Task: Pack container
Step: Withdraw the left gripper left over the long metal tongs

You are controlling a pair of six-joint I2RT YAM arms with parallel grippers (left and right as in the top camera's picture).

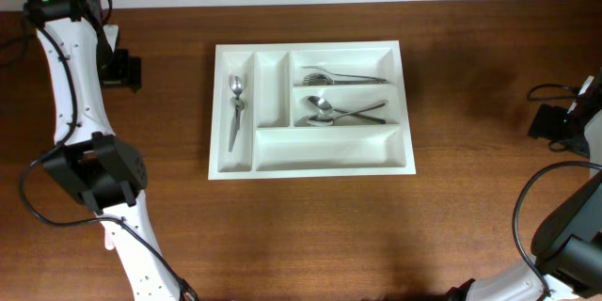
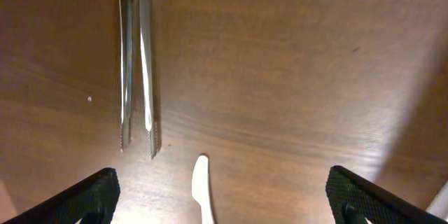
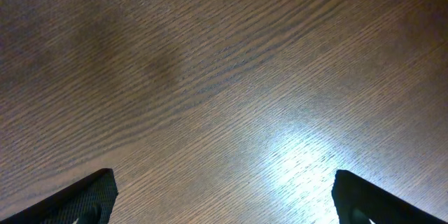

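Left fingers [image 2: 84, 197] apart from container [image 1: 310, 173].

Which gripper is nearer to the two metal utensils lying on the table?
Left. The left gripper hangs open just short of the metal utensils. The right gripper is over bare tabletop, none in view.

We see a dark brown wooden table [image 1: 310, 235] with a fine streaked grain, and the white container [image 1: 310, 173] sits flat on it near the middle, its long sides running left to right. Toward the left side, two slim metal knives [image 2: 147, 77] lie side by side directly on the wood. Just beside their serrated tips rests the rounded end of a white utensil [image 2: 201, 185].
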